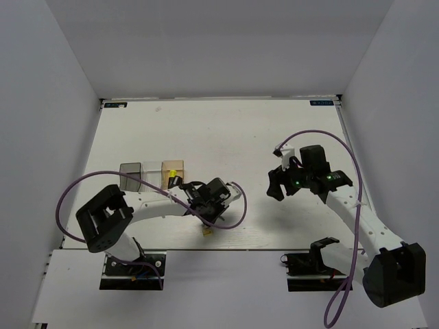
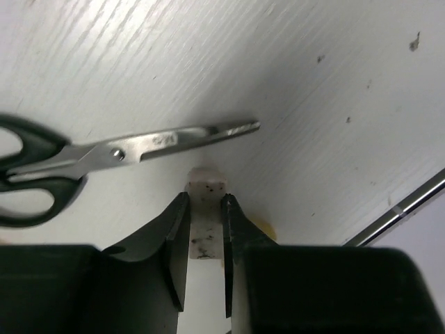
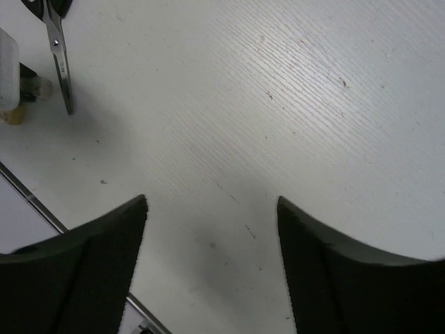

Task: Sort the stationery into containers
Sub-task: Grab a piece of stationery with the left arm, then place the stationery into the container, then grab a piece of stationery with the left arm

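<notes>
Three small open trays in a row on the white table (image 1: 240, 130), left of centre, side by side: one smoky grey tray (image 1: 130, 175), one clear tray (image 1: 152, 173), one amber tray (image 1: 173, 168). One highlighter (image 1: 173, 175) with a yellow end inside the amber tray; anything else in there too small to tell. One pair of black-handled scissors (image 2: 139, 147) flat on the table, nearer the arm bases than the trays, blades together, tips close to the left gripper (image 2: 206, 198). Two tiny blocks: one beige block (image 2: 206, 182) pinched in the left gripper, fingers only narrowly parted and pressed against both its sides, lifted or resting on the table impossible to tell; one yellowish block (image 3: 14, 115) just beside it on the table. Right gripper (image 3: 211, 202) well apart on the right, over bare table, fingers spread wide, nothing between them.
</notes>
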`<state>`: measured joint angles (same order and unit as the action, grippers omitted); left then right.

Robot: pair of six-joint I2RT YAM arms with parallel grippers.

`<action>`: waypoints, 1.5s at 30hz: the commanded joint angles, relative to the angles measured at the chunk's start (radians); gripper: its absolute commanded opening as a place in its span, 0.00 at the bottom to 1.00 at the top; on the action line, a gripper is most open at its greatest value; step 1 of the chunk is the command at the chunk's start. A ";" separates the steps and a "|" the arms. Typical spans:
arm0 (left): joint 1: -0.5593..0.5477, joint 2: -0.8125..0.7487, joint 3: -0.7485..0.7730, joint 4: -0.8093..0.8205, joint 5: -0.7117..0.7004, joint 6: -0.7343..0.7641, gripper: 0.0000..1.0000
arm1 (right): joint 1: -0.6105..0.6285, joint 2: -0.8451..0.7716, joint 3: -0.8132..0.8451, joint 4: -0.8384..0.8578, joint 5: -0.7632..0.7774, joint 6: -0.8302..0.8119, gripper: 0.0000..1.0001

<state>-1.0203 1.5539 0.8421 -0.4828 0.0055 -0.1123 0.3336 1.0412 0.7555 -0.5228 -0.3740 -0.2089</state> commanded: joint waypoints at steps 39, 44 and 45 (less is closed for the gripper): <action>0.665 -0.489 0.000 -0.114 -0.071 -0.094 0.00 | -0.010 -0.067 -0.008 -0.006 -0.089 -0.047 0.00; 0.430 -0.462 -0.032 -0.109 0.341 0.040 0.39 | -0.005 -0.018 0.004 -0.077 -0.226 -0.165 0.71; 0.361 -0.418 -0.028 -0.128 0.340 0.049 0.46 | -0.004 -0.012 0.002 -0.083 -0.233 -0.167 0.79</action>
<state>-0.5396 1.0863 0.8268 -0.5907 0.1287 -0.1513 0.3283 1.0080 0.7547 -0.5594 -0.5072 -0.3035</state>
